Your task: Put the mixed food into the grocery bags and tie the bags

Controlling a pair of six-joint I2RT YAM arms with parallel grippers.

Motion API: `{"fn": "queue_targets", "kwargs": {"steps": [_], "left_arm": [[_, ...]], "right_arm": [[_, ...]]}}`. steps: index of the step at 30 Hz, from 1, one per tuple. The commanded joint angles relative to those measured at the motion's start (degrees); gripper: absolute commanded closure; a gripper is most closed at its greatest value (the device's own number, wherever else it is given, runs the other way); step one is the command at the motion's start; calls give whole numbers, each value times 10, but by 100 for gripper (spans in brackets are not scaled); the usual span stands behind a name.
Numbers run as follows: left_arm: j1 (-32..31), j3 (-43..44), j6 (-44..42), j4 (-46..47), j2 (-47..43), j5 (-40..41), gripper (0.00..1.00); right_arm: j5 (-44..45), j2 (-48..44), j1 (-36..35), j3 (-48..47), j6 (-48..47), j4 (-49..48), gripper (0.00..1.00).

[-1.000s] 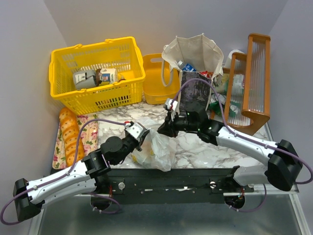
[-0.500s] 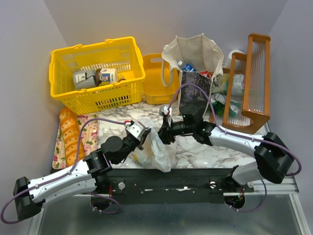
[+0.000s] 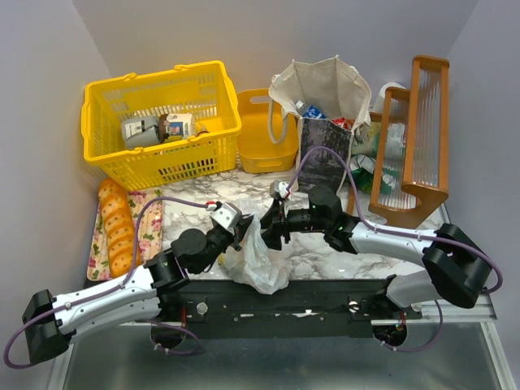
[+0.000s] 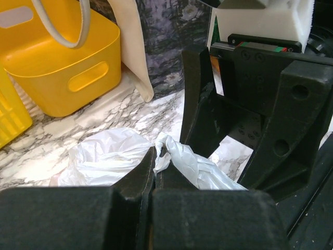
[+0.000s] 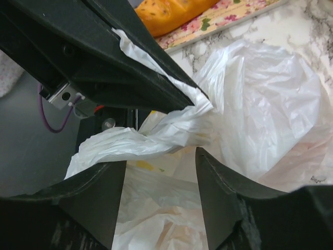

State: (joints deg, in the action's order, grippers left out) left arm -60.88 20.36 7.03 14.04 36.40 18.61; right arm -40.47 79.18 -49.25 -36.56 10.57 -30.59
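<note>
Plastic bag (image 3: 258,262): thin, white, translucent, crumpled, neck twisted into 1 rope; lay on marble table (image 3: 321,258) between both arms | left gripper (image 4: 156,155) clamped on twist | right gripper (image 5: 161,161) fingers apart at twist | bag's yellow print unreadable

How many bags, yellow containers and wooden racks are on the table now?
Bags: 2, canvas tote, white plastic bag
Yellow containers: 2, mesh basket, small bin
Racks: 1, wooden rack
Total: 5
</note>
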Motion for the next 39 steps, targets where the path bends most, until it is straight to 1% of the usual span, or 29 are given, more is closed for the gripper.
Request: {"fn": "queue_targets", "kwargs": {"steps": [1, 3, 6, 11, 14, 15, 17, 18, 20, 21, 24, 26, 29, 31, 32, 33, 35, 36, 38, 39], "left_arm": [[1, -16, 40, 50, -11, 15, 100], [1, -19, 49, 55, -14, 16, 100], [1, -27, 66, 63, -23, 15, 100], [1, -36, 93, 70, -28, 14, 100], [1, -41, 105, 78, -31, 7, 100], [1, -43, 111, 79, -31, 6, 100], [1, -44, 113, 81, -34, 2, 100], [1, -44, 114, 81, -37, 2, 100], [1, -43, 113, 78, -40, 3, 100], [1, -42, 111, 73, -45, 5, 100], [1, -37, 103, 43, -61, 13, 100], [1, -30, 94, 26, -70, 13, 100], [1, -17, 88, -29, -89, 21, 100], [1, -6, 85, -48, -100, 29, 100], [1, -1, 82, -71, -104, 34, 96], [1, 4, 81, -81, -107, 38, 81], [2, 18, 77, -110, -113, 43, 65], [2, 21, 74, -118, -117, 46, 53], [2, 29, 73, -131, -122, 47, 47], [2, 30, 72, -132, -126, 47, 42]], "right_arm": [[44, 0, -15, 14, 6, -80, 34], [71, 1, -22, 18, 6, -97, 32], [110, 3, -34, 18, -9, -97, 32], [152, 13, -44, 24, -26, -112, 32], [177, 22, -53, 22, -37, -114, 34], [195, 24, -56, 20, -41, -112, 39], [204, 32, -60, 15, -49, -109, 47], [213, 34, -59, 13, -51, -108, 56], [220, 39, -61, 10, -54, -103, 65], [227, 39, -61, 9, -54, -92, 77], [250, 20, -61, 20, -62, -77, 99], [265, -4, -62, 27, -69, -64, 99], [282, -30, -61, 32, -82, -14, 99], [288, -50, -62, 37, -87, 18, 99], [288, -55, -61, 39, -89, 25, 99], [287, -67, -62, 39, -89, 41, 99], [282, -75, -62, 39, -90, 57, 99], [280, -79, -62, 39, -90, 68, 99], [274, -87, -61, 37, -88, 75, 99], [270, -89, -61, 36, -87, 81, 99]]}}
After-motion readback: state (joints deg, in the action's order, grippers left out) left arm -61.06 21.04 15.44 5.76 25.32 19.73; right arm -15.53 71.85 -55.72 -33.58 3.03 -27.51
